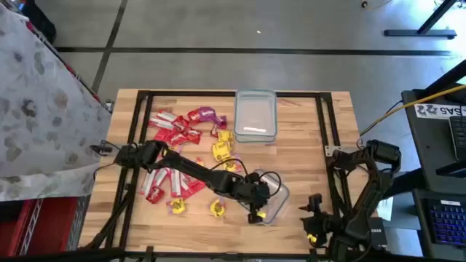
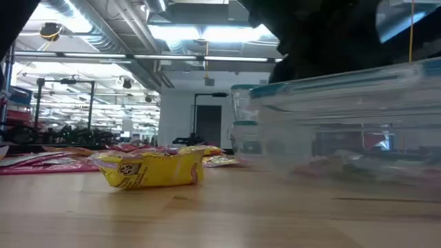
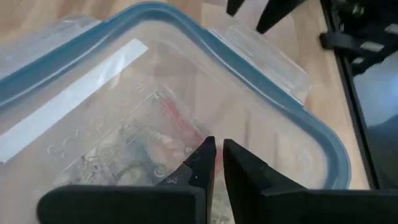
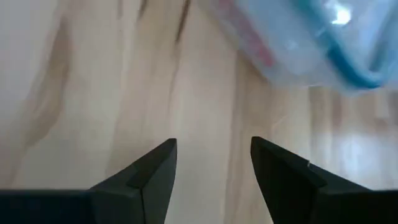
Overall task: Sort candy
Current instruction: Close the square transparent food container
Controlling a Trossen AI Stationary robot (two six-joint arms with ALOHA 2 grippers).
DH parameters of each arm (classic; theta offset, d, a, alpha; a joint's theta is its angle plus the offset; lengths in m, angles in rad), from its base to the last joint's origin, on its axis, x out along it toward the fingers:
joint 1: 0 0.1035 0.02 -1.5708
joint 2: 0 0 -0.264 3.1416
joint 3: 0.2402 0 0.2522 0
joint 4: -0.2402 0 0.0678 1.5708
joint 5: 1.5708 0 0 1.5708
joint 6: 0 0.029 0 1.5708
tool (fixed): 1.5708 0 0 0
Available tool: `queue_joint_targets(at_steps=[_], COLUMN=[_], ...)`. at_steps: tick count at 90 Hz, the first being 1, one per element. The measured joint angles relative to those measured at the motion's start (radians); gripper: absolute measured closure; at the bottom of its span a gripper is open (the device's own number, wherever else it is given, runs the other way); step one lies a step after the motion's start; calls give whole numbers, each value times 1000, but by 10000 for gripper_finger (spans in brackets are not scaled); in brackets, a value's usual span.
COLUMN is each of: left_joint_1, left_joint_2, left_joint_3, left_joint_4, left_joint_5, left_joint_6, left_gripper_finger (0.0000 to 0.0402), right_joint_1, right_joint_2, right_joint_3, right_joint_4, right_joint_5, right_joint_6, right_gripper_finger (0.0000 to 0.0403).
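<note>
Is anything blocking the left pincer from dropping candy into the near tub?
The tub's lid is. The left pincer hangs over the near tub, fingers nearly closed; a clear lid covers it. Red candy lies inside.

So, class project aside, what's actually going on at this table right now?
The robot is sorting candy. Its left tool hangs over the near clear tub, fingers almost closed, with a red packet visible inside the tub. Most sweets lie loose on the table. The right tool waits open by the table's near right corner. A second tub sits farther back.
</note>
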Motion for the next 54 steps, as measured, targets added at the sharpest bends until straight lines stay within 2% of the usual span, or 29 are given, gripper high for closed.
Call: queue_joint_targets(at_steps=[7, 14, 22, 30, 33, 43, 54], left_joint_1=[0, 1, 7, 9, 9, 9, 8], left_joint_2=[-2, -5, -7, -7, -7, -7, -7], left_joint_3=[1, -3, -33, -49, -55, -56, -57], left_joint_4=[-23, -57, -47, -44, -34, -33, -32], left_joint_5=[2, 0, -3, -7, -7, -16, -29], left_joint_6=[1, -9, -38, -57, -58, -60, -61], left_gripper_finger=[385, 385, 385, 385, 385, 385, 385], right_joint_1=[0, 0, -1, -15, -25, -87, -166], right_joint_2=[-9, -41, -75, -91, -91, -90, -90], right_joint_3=[20, 43, 48, 48, 48, 27, -28], right_joint_4=[-10, -4, -3, -2, 0, 64, 212], right_joint_5=[84, 140, 183, 210, 213, 207, 166], right_joint_6=[-1, -37, -51, -70, -75, -105, -215], right_gripper_finger=[214, 241, 299, 373, 387, 390, 400])
